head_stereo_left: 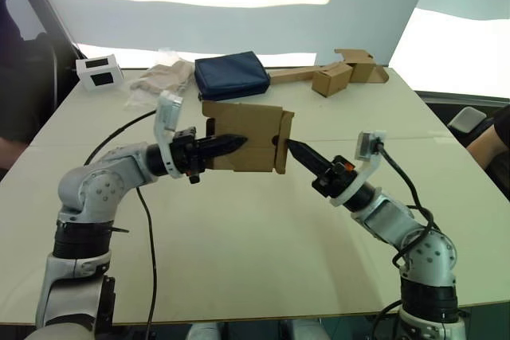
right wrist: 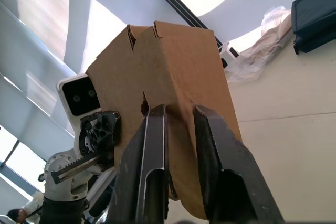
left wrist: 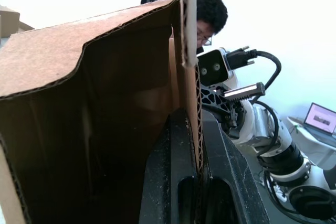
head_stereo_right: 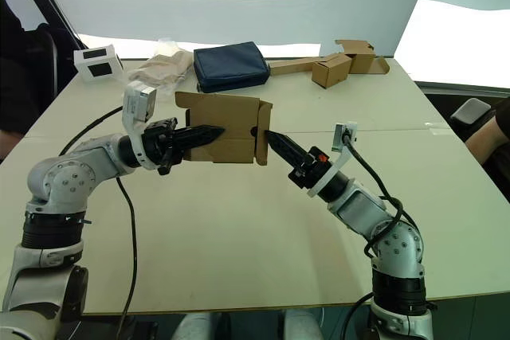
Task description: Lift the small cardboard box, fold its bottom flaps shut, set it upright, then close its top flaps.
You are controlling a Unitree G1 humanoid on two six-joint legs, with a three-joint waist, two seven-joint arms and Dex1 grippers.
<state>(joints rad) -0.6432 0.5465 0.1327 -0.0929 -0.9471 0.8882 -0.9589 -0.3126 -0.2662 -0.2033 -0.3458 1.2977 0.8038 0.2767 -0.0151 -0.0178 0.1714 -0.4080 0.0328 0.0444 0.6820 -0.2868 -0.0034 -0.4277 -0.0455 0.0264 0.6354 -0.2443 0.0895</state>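
At the upper left of the head view you had a small white device with dark panels (head_stereo_left: 98,72) on the pale tabletop (head_stereo_left: 239,252), then a crumpled clear plastic bag of beige material (head_stereo_left: 162,77). Your left gripper (head_stereo_left: 236,142) reached in from centre left; its two black fingers (left wrist: 181,182) were pinched on one wall of the small plain brown corrugated cardboard box (head_stereo_left: 245,138), which was held lifted clear of the table at mid-frame, flaps loose. A dark blue zipped fabric pouch (head_stereo_left: 232,74) lay behind it. Your right gripper (head_stereo_left: 292,147) met the box's right side, fingers (right wrist: 152,177) slightly spread against the cardboard. At upper right sat two paler brown boxes with a flat cardboard strip (head_stereo_left: 339,72) to their left.
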